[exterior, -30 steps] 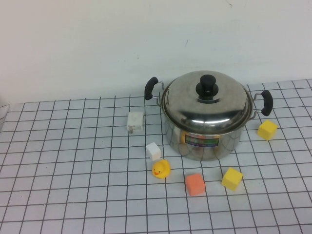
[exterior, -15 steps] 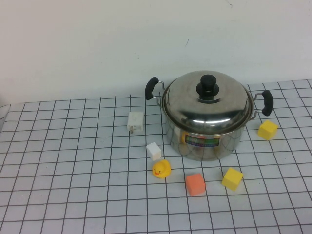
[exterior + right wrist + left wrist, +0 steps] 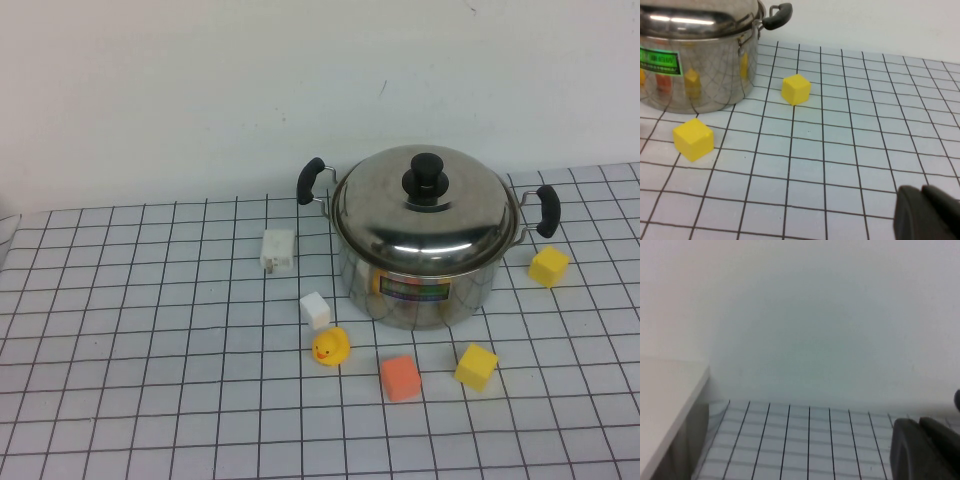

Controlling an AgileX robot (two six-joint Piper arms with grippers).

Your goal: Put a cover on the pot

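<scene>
While neither arm shows in the high view, each wrist view catches a dark part of its own hand at the lower right corner: the left hand (image 3: pixel 925 450) sits closed and empty well back from the wall, and the right hand (image 3: pixel 927 212) hangs low over the surface (image 3: pixel 120 380) to the right of the pot; whether its fingers are open I cannot tell.

Nearest the camera in the high view, low and right of centre, lie an orange cube (image 3: pixel 400 378) and a yellow cube (image 3: pixel 476 366). Just beyond them to the left sits a duck (image 3: pixel 330 347), with a white cube (image 3: pixel 314 309) close behind it. A white block (image 3: pixel 277 250) lies further back, left of centre.

Right of centre stands the pot (image 3: pixel 425 285), upright, label facing the camera, black handles out to either side. A lid (image 3: pixel 425 205) rests squarely on its rim, knob up. A second yellow cube (image 3: pixel 548 266) lies beside the pot's right handle. Behind everything is a plain wall (image 3: pixel 200 90).
</scene>
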